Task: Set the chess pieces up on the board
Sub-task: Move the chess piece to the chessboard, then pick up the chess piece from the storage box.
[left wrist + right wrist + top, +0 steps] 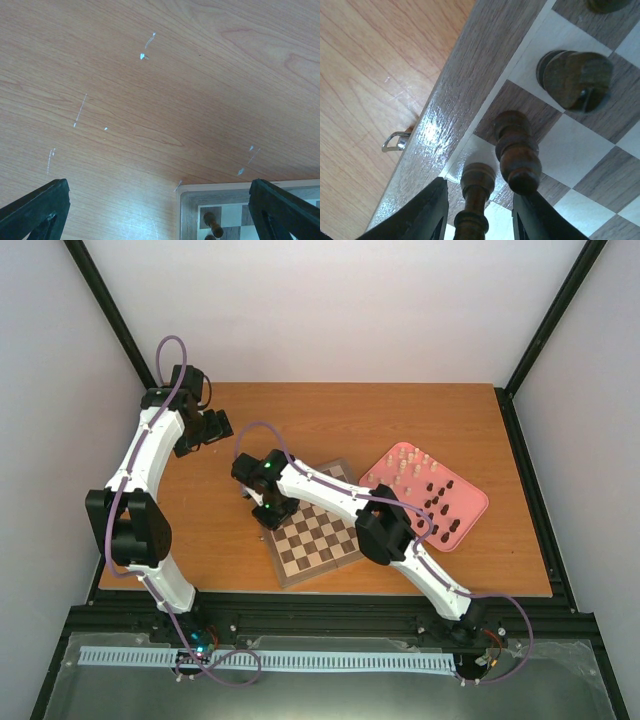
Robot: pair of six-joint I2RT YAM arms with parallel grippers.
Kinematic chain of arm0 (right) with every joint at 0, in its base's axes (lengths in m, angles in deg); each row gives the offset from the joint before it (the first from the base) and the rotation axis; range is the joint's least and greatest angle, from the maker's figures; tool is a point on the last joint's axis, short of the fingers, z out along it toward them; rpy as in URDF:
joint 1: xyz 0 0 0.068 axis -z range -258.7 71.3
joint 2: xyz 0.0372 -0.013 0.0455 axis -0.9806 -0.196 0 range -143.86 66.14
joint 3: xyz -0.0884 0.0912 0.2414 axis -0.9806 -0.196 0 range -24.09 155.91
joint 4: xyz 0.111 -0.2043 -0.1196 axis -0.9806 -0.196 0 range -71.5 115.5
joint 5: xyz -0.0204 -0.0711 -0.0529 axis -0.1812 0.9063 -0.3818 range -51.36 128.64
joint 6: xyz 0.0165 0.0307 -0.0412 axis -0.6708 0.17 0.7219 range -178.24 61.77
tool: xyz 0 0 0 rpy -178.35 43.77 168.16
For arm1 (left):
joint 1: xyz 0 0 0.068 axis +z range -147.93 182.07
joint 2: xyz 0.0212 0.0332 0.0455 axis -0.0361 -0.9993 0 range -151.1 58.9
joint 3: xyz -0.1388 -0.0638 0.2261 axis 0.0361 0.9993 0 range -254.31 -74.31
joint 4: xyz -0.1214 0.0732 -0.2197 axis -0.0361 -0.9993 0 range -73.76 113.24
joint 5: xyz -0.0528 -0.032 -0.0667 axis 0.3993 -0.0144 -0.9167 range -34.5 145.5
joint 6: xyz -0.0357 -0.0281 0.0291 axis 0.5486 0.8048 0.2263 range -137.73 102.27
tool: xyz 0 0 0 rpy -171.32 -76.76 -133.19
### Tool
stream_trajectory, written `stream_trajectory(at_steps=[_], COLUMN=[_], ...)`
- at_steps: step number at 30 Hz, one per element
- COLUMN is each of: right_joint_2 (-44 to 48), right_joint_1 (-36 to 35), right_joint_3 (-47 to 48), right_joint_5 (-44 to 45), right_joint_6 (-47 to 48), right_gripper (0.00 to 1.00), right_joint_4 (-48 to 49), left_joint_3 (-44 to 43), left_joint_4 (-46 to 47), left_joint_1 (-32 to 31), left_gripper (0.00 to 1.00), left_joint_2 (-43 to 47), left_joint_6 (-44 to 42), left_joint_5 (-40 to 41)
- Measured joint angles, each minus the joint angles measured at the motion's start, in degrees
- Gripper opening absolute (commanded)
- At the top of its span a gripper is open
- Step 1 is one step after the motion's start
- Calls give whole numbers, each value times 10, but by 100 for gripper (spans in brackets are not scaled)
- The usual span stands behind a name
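Right wrist: glossy, lathe-turned dark chess pieces

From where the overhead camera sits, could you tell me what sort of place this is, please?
Most likely a lab robot test cell: white panel walls and a black strut frame enclose a wooden table bearing a chessboard and pink tray, with left arm and right arm bolted at its near edge.
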Motion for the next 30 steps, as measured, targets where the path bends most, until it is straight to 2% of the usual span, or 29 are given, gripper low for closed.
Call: stream_trajectory(at_steps=[1, 2, 3, 4, 17, 25, 27, 29, 30], right_joint_2=[0, 0, 0, 0, 47, 170, 221, 284, 311], right_joint_1=[0, 0, 0, 0, 0, 23, 51, 107, 137], right_joint_3=[0, 0, 0, 0, -2, -67, -109, -174, -205], right_joint_5=[2, 5, 7, 10, 44, 96, 112, 123, 127], right_joint_6=[1, 0, 0, 1, 0, -11, -21, -37, -42], right_gripper=[47, 61, 91, 99, 100, 100, 94, 84, 83], right_joint_4=[0, 0, 0, 0, 1, -8, -10, -5, -2], left_joint_3=[0, 0, 0, 0, 0, -4, -8, -12, -15], left_joint_4=[0, 0, 0, 0, 0, -2, -2, -2, -2], left_joint_1=[0, 0, 0, 0, 0, 0, 0, 0, 0], left_gripper=[100, 100, 100, 100, 100, 100, 100, 100, 100], left_joint_2=[0, 0, 0, 0, 0, 0, 0, 0, 0], left_joint_6=[0, 0, 0, 0, -6, -6, -6, -6, -6], left_joint_5=[0, 0, 0, 0, 11, 15, 15, 14, 14])
